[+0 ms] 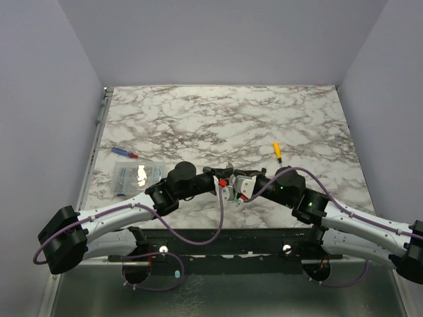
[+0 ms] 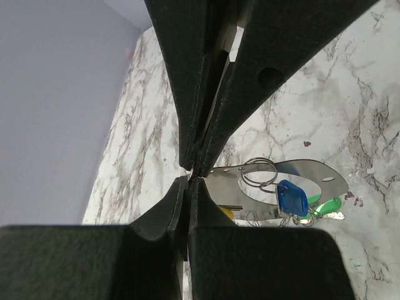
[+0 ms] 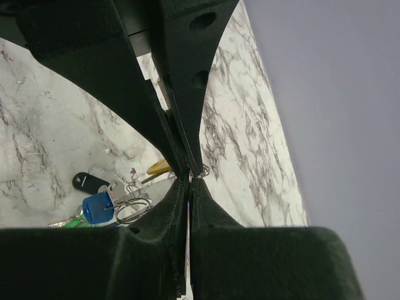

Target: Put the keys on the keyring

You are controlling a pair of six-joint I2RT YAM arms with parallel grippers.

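Left gripper (image 2: 194,174) and right gripper (image 3: 187,176) meet tip to tip over the near middle of the table (image 1: 218,119), each with its fingers pressed together. What either pinches I cannot tell, though a bit of thin wire shows at the right tips. Just beside them the keys (image 3: 99,208) bunch at the keyring (image 2: 259,172), blue and black heads side by side with the green key's shank pointing away from the ring; farther back a yellow piece (image 1: 277,151) lies alone, long axis near-to-far.
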